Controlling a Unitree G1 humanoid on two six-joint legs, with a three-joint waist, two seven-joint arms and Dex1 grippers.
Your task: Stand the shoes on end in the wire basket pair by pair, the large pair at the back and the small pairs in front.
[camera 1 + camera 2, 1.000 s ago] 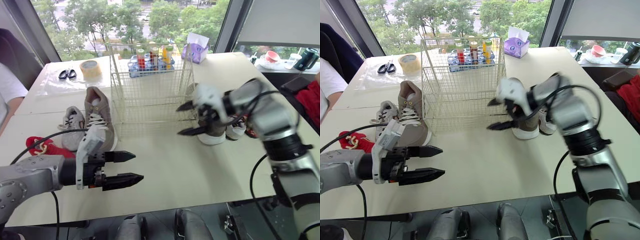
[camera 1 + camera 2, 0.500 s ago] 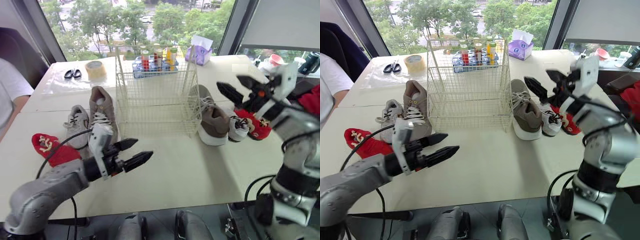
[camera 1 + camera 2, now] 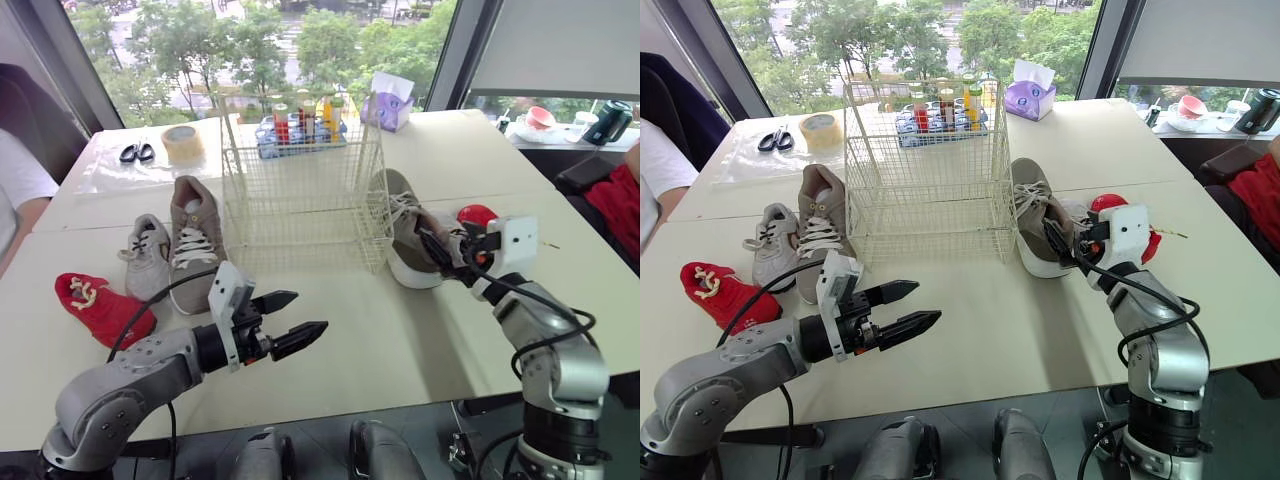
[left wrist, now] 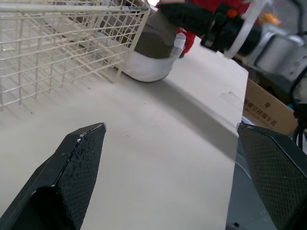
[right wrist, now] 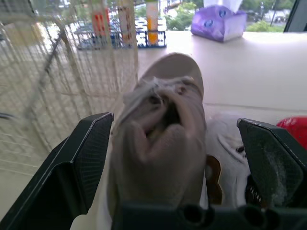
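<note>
The empty wire basket [image 3: 300,190] stands mid-table. To its left lie a large taupe shoe [image 3: 193,240], a small grey shoe [image 3: 145,255] and a small red shoe [image 3: 100,308]. To its right lie the other taupe shoe [image 3: 405,235], a small white shoe [image 5: 225,148] and a red shoe [image 3: 478,215]. My right gripper [image 3: 445,250] is open, its fingers [image 5: 91,158] spread on either side of the right taupe shoe [image 5: 163,120] without closing on it. My left gripper [image 3: 308,312] hovers open over bare table in front of the basket, holding nothing.
Behind the basket stand a bottle carrier [image 3: 300,125] and a purple tissue box [image 3: 388,103]. A tape roll [image 3: 181,143] and scissors [image 3: 132,152] lie at the back left. A person's sleeve [image 3: 12,190] shows at the left edge.
My right arm has come down from a raised pose and set its open fingers around the right taupe shoe. The left gripper has shifted slightly right, still open. The camera has also moved.
</note>
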